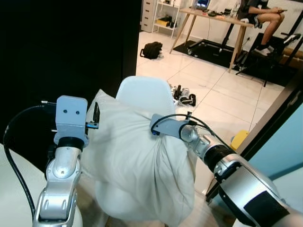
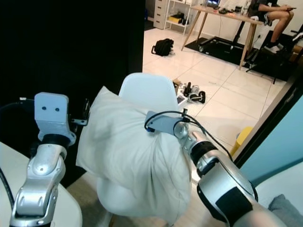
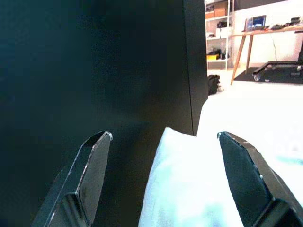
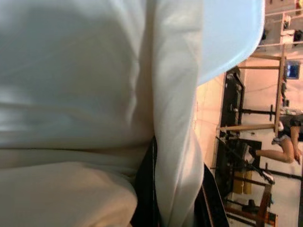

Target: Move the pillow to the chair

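White chair [image 1: 144, 92] stands on pale tiled floor [image 1: 222, 94], a white pillow [image 1: 137, 161] held over its seat by the right gripper | floor also bears a black bag [image 1: 152, 49], dark shoes [image 1: 184, 97] just behind the chair, a wooden-legged tabletop [image 1: 215, 19] further back

White pillow [image 1: 137, 161] held in the right gripper over a white chair [image 1: 146, 93]; silver arms with black fingers [image 3: 87, 175]; pale glossy floor tiles [image 1: 222, 90]; black bag [image 1: 151, 49]; black wall panel [image 1: 66, 47].
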### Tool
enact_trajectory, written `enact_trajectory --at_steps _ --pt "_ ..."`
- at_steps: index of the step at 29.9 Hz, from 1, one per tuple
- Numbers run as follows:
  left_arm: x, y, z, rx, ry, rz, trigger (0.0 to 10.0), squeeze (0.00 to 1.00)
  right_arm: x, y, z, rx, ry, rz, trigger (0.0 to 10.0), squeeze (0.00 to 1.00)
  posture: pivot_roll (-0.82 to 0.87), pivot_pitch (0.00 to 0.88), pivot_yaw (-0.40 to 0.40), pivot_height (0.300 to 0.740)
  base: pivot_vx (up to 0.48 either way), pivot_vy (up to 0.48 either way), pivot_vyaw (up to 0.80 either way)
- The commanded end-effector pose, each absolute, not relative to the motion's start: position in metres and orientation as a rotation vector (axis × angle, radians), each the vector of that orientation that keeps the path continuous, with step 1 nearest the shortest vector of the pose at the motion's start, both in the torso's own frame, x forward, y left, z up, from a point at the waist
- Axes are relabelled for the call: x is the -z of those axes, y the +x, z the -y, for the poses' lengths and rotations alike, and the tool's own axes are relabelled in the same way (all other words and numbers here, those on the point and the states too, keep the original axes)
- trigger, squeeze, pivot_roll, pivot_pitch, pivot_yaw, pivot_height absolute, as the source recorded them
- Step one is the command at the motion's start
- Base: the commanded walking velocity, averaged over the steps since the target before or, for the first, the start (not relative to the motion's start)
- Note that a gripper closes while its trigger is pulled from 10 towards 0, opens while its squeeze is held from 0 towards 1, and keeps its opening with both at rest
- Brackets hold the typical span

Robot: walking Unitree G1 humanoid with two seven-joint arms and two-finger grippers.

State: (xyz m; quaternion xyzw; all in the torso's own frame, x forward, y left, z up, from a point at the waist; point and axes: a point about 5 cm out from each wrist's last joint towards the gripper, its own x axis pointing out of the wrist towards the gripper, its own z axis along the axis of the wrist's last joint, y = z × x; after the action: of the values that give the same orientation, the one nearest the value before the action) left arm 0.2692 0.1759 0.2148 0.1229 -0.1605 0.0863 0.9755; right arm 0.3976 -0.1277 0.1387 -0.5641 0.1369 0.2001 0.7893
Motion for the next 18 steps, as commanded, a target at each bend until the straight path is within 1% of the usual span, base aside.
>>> enact_trajectory --at_steps 1,5,6,7,9,10,13,18 --pt "-0.212 0.269 -0.175 -0.166 0.232 0.303 10.0 0.00 -0.150 0.403 0.143 -0.343 -1.242 -0.292 10.0 0.00 0.09 0.000 -0.089 0.625 0.000 0.000 0.00" --pt "-0.212 0.269 -0.176 -0.168 0.234 0.302 10.0 0.00 -0.152 0.404 0.146 -0.339 -1.278 -0.291 10.0 0.00 0.09 0.000 -0.088 0.615 0.000 0.000 0.00" --pt "-0.212 0.269 -0.177 -0.170 0.234 0.302 10.0 0.00 -0.155 0.405 0.149 -0.332 -1.315 -0.286 10.0 0.00 0.09 0.000 -0.087 0.610 0.000 0.000 0.00" --pt "-0.212 0.269 -0.177 -0.170 0.234 0.302 10.0 0.00 -0.155 0.405 0.149 -0.332 -1.315 -0.286 10.0 0.00 0.09 0.000 -0.087 0.610 0.000 0.000 0.00" --pt "-0.212 0.269 -0.177 -0.169 0.235 0.302 10.0 0.00 -0.163 0.407 0.155 -0.304 -1.387 -0.266 10.0 0.00 0.09 0.000 -0.085 0.600 0.000 0.000 0.00" --pt "-0.212 0.269 -0.177 -0.169 0.235 0.302 10.0 0.00 -0.163 0.407 0.155 -0.304 -1.387 -0.266 10.0 0.00 0.09 0.000 -0.085 0.600 0.000 0.000 0.00" --pt "-0.213 0.269 -0.177 -0.166 0.236 0.303 10.0 0.00 -0.178 0.412 0.163 -0.239 -1.468 -0.218 10.0 0.00 0.09 0.000 -0.084 0.585 0.000 0.000 0.00" --pt "-0.213 0.269 -0.177 -0.165 0.238 0.303 10.0 0.00 -0.195 0.416 0.168 -0.163 -1.538 -0.149 10.0 0.00 0.09 0.000 -0.082 0.565 0.000 0.000 0.00"
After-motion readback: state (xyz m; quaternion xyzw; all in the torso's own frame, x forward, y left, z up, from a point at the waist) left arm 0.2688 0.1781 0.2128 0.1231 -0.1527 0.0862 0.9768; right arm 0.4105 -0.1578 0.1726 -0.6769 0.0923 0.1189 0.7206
